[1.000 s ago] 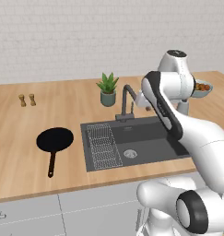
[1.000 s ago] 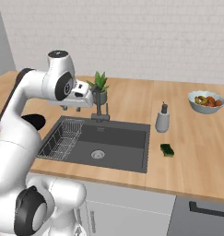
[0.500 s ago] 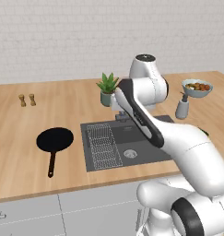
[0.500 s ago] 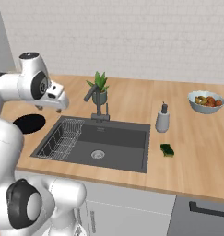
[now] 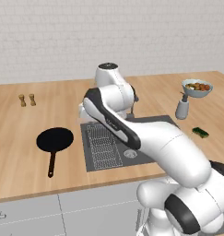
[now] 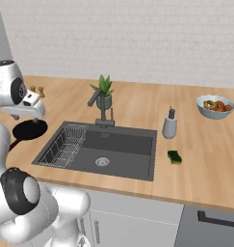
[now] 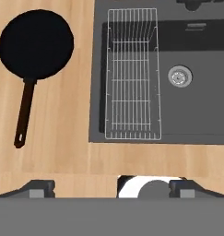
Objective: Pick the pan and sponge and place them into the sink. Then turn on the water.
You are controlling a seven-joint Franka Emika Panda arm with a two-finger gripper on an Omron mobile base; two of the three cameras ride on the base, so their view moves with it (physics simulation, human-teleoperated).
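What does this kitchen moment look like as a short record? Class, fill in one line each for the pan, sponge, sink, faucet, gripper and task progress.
pan: the pan lies flat on the counter left of the basin, handle toward the front edge
sponge: the sponge lies on the counter right of the basin, near the soap dispenser
sink: the sink holds only the wire rack
faucet: the faucet shows no running water
gripper: the gripper is open, holding nothing
progress: neither item is in the basin yet
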